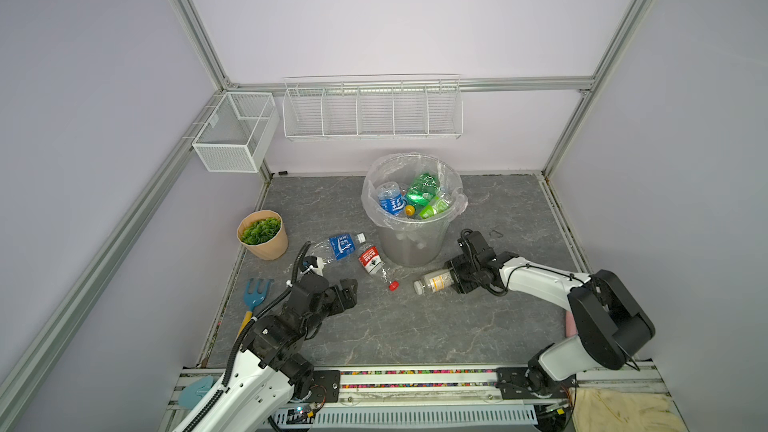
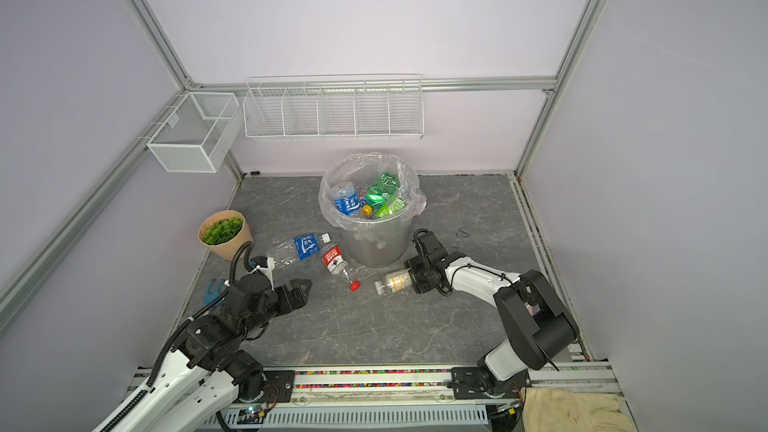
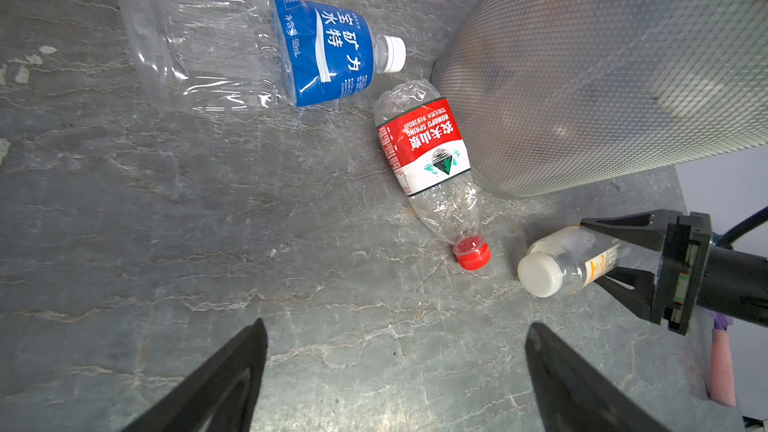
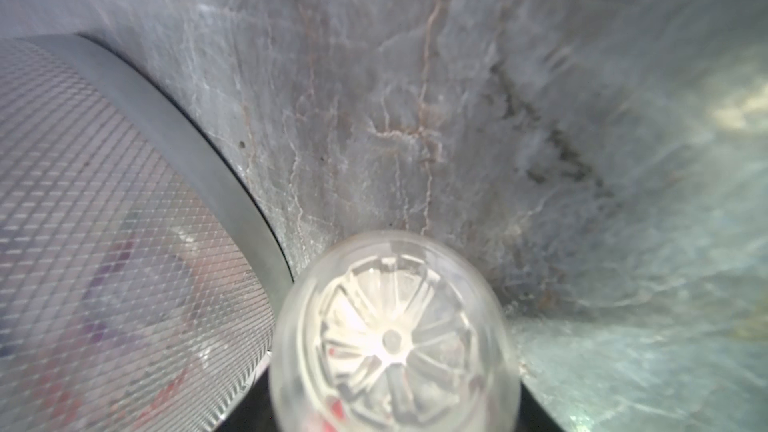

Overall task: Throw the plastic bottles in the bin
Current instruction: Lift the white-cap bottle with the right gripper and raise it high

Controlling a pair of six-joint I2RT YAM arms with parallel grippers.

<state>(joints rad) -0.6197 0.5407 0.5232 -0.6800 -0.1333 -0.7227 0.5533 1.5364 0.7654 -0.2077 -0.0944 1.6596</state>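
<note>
Tan pot of green leaves (image 1: 262, 235) stands at the grey tabletop's (image 1: 415, 326) left edge, blue rake (image 1: 256, 295) lying near it; white mesh basket (image 1: 232, 135) and long wire basket (image 1: 372, 112) hang behind.

The floor (image 3: 166, 222) shows grey marble veining, the bin (image 3: 602, 76) a grey diamond mesh — blue-labelled bottle (image 3: 320, 49), red-labelled bottle (image 3: 424, 147), white-capped bottle (image 3: 561, 263).

Toward the table's (image 1: 415, 326) back stands the bin (image 1: 409, 243) with bottles (image 1: 390, 201) in it, before it are a left bottle (image 1: 340, 247), a middle bottle (image 1: 371, 261) perhaps touching its wall and a right bottle (image 1: 434, 282), with the pot (image 1: 270, 249) farther left.
</note>
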